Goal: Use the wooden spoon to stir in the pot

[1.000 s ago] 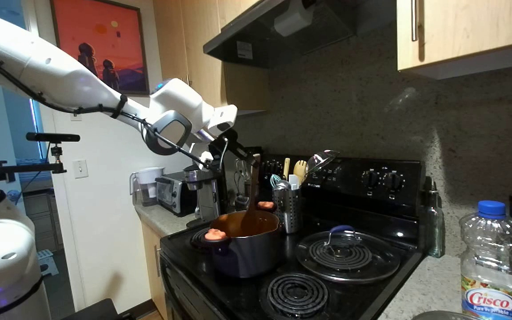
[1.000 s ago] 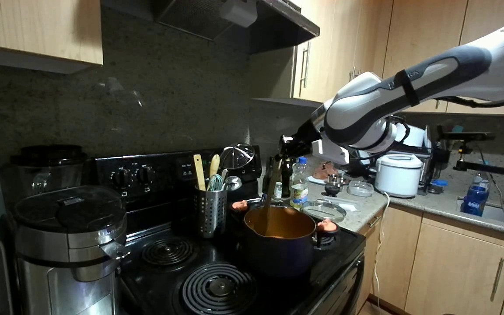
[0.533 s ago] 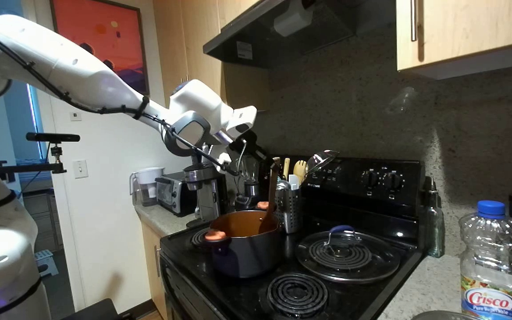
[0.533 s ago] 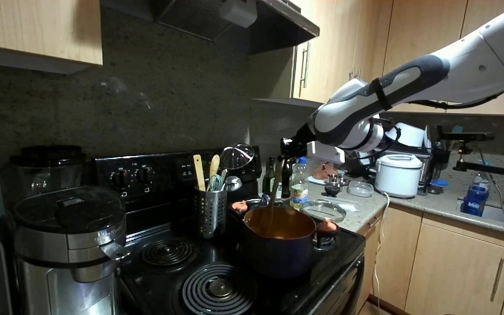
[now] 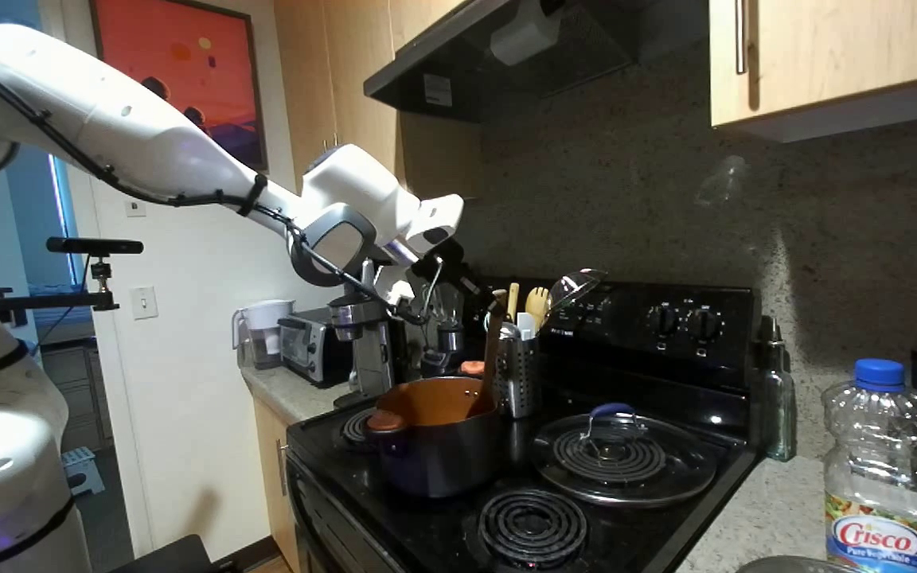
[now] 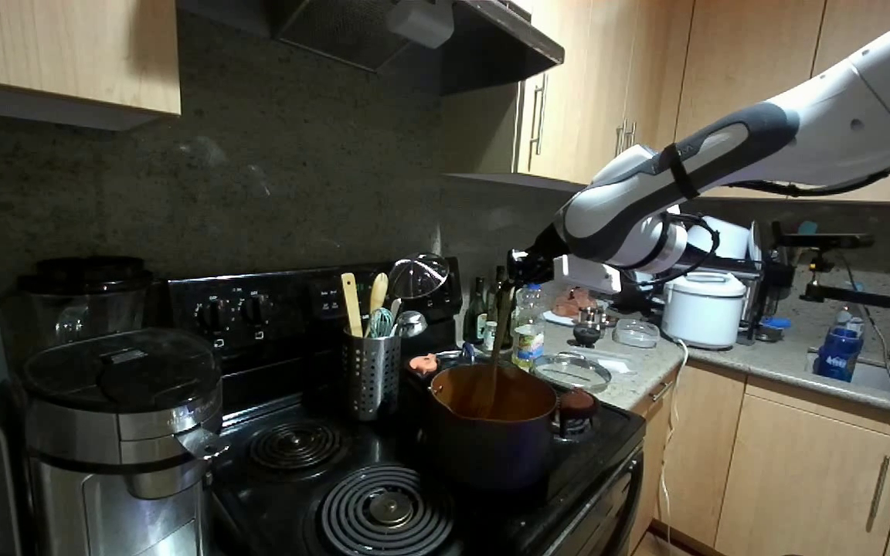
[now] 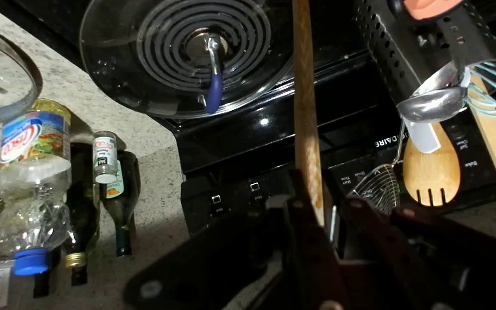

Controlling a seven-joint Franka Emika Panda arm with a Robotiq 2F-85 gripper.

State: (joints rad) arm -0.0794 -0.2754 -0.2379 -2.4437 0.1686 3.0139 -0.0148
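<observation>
In an exterior view, left to right, we find one wall picture [image 5: 188,72] and one pitcher [image 5: 263,334], both recorded in that view alone; next come the pot [image 5: 438,461], then one blue-handled lid [image 5: 669,465] laid over a burner [image 5: 606,455]. In an exterior view, left to right, we find one round-topped silver machine [image 6: 97,432], one utensil holder [image 6: 371,382], the pot, one white cooker [image 6: 704,313] and one sink [image 6: 885,382], the last two seen only there. In the wrist view, left to right, we count a second lid [image 7: 28,92] cut off at the left border, one oil bottle [image 7: 35,181], at least two dark bottles [image 7: 121,209] and one spice jar [image 7: 105,150]; that view also shows the gripper [image 7: 311,191] clenched around the upper end of the wooden spoon [image 7: 305,90]. The spoon slants down into the pot, its tip hidden by the near rim.

The pot stands on the stove [image 5: 339,461], one of its two side handles [image 5: 385,422] toward the front edge. Two bare burners [image 6: 387,506] lie to its left in an exterior view. We note open stovetop between the pot and the blue-handled lid. The holder stands near the pot's rear handle; we cannot tell the clearance.
</observation>
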